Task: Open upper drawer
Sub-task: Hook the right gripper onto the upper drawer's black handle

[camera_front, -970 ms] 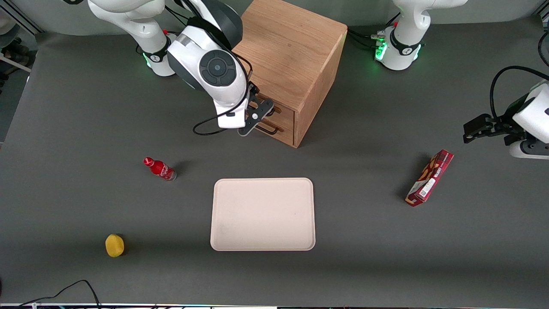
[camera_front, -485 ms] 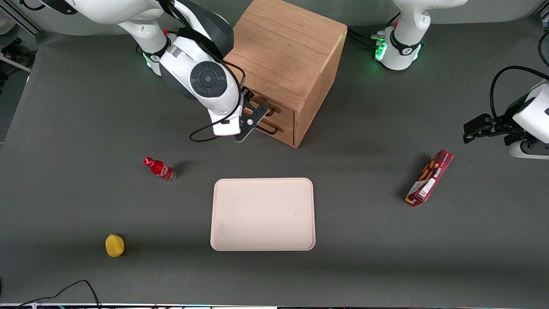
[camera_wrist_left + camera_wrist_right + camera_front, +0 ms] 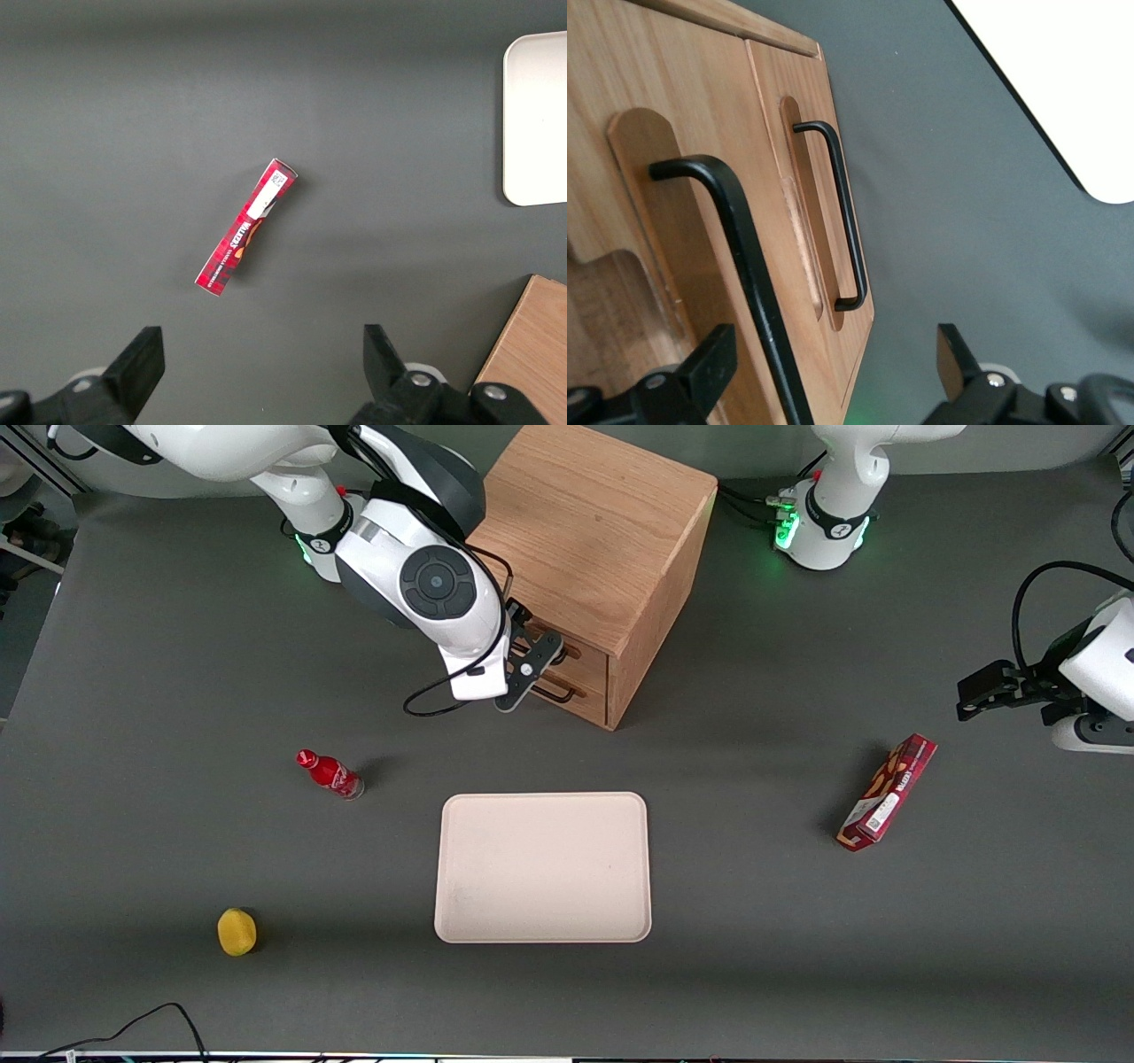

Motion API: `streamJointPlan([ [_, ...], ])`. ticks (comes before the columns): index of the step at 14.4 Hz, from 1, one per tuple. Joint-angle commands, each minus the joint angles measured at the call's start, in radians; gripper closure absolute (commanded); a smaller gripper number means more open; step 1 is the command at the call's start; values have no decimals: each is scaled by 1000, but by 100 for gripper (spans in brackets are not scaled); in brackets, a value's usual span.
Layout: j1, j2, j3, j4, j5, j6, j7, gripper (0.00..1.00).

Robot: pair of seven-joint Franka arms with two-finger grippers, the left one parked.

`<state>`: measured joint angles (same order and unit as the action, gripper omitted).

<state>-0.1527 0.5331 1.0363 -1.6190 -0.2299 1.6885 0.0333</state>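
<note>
The gripper (image 3: 538,662) is held with fingers spread before the cabinet (image 3: 592,540), nothing pinched. The upper drawer (image 3: 664,239) is seen closed, its dark bar handle (image 3: 744,266) positioned between the fingers (image 3: 713,359), untouched.

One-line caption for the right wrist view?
Open pincer in front of the closed upper drawer, straddling its black bar handle.

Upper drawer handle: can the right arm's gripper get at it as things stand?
Probably yes. The gripper is open in front of the cabinet, the upper drawer's handle lies between its fingers, and nothing blocks it.
</note>
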Motion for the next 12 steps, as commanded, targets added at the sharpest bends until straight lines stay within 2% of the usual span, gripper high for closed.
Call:
streamJointPlan([
  [1, -33, 48, 51, -4, -42, 16, 16, 0],
  [12, -34, 61, 50, -42, -48, 82, 28, 0],
])
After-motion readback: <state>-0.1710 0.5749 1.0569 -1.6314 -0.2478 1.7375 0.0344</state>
